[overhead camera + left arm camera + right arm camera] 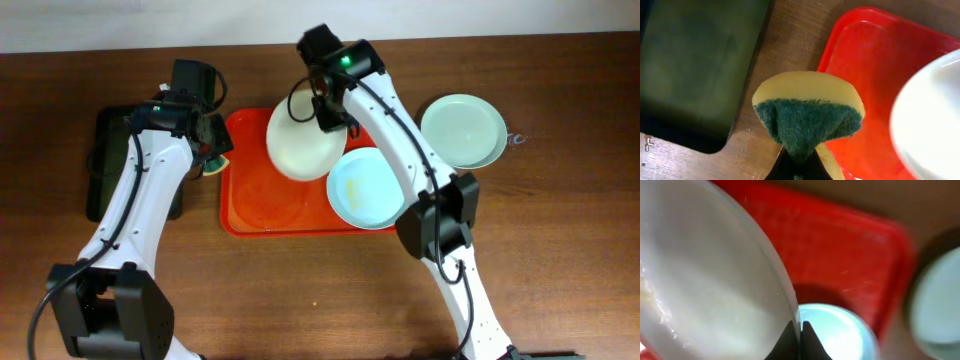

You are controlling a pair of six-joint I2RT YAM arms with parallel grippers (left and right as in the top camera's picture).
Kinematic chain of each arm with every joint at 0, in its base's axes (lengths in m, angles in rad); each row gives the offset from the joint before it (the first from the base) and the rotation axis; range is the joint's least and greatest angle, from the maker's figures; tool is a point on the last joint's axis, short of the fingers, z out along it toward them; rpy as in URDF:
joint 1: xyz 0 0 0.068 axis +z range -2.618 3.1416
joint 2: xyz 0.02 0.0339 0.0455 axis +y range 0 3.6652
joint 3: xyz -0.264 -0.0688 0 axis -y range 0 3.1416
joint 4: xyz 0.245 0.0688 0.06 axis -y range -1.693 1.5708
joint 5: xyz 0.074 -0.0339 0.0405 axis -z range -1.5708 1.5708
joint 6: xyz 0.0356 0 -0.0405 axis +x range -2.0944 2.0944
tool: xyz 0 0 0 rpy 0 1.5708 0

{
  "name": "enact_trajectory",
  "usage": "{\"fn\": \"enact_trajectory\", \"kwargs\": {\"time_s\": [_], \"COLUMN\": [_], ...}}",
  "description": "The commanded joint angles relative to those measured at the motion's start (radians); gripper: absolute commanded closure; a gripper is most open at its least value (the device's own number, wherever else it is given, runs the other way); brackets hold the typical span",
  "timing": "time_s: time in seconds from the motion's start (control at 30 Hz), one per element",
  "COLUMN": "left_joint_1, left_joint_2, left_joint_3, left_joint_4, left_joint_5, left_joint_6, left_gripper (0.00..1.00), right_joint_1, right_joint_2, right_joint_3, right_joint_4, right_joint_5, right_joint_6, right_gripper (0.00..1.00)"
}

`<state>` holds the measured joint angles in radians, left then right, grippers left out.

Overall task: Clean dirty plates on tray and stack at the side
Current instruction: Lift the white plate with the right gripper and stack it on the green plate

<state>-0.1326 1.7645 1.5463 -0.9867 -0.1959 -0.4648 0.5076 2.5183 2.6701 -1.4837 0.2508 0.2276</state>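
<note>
Three plates are in view, one white and two pale mint-blue. The white plate (303, 140) is round, shallow and glossy. It hangs tilted above the tray (250, 205) toward the tray's 12 to 1 o'clock part, and the right gripper (328, 112) has its jaws clamped on the rim at the plate's 2 o'clock edge. In the right wrist view the dark fingertips (807, 342) pinch that thin rim. One mint-blue plate (365, 188) lies at the tray's 4 o'clock end, with its edge just inside the tray's rim and a small yellow smear (352, 186) on its face. The other mint-blue plate (462, 130) lies on the wooden table (300, 300) at about 2 o'clock from the tray, apart from it. The one red-orange tray is rectangular with rounded corners and a low rim. At its 9 o'clock side is one smaller black tray (110, 160). Between the two trays, the left gripper (212, 150) is closed on one sponge (807, 112), yellow with a green scouring face, squeezed into a fold. A green light (347, 62) glows on the right arm.
</note>
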Motion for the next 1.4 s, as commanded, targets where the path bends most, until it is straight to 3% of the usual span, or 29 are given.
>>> {"fn": "enact_trajectory", "kwargs": {"time_s": [0.0,0.13,0.37,0.47,0.53,0.63,0.7,0.77,0.93,1.03,1.13,1.37], "left_joint_1": [-0.002,0.039,0.157,0.164,0.164,0.164,0.162,0.162,0.162,0.162,0.162,0.162], "left_joint_2": [-0.005,-0.005,-0.005,-0.005,-0.005,-0.005,-0.005,-0.005,-0.005,-0.005,-0.005,-0.005], "left_joint_3": [-0.007,-0.007,-0.007,-0.007,-0.007,-0.007,-0.007,-0.007,-0.007,-0.007,-0.007,-0.007], "left_joint_4": [-0.003,-0.016,-0.086,-0.085,-0.084,-0.086,-0.099,-0.11,-0.112,-0.111,-0.107,-0.103], "left_joint_5": [-0.058,-0.061,-0.052,-0.052,-0.052,-0.052,-0.051,-0.052,-0.052,-0.052,-0.051,-0.051], "left_joint_6": [0.006,0.006,0.006,0.006,0.006,0.006,0.006,0.006,0.006,0.006,0.006,0.006], "left_gripper": [1.0,1.0,1.0,1.0,1.0,1.0,1.0,1.0,1.0,1.0,1.0,1.0], "right_joint_1": [0.103,0.195,0.294,0.306,0.299,0.234,0.138,0.055,-0.274,-0.463,-0.624,-0.848], "right_joint_2": [0.0,0.0,-0.001,-0.001,0.0,0.006,0.016,0.009,-0.002,-0.001,0.002,0.002], "right_joint_3": [0.142,0.171,0.171,0.171,0.171,0.146,0.103,0.107,0.117,0.084,0.015,-0.116], "right_joint_4": [-0.086,-0.171,-0.178,-0.177,-0.151,-0.015,0.029,0.019,0.017,-0.039,-0.1,-0.087], "right_joint_5": [0.558,0.939,1.222,1.242,1.11,0.584,0.133,-0.097,-0.903,-0.914,-0.693,-0.631], "right_joint_6": [-0.011,-0.013,-0.014,-0.013,-0.009,-0.014,-0.229,-0.227,-0.258,-0.258,-0.257,-0.253], "right_gripper": [0.96,0.96,0.96,0.96,0.96,0.96,0.96,0.96,0.96,0.96,0.96,0.96]}}
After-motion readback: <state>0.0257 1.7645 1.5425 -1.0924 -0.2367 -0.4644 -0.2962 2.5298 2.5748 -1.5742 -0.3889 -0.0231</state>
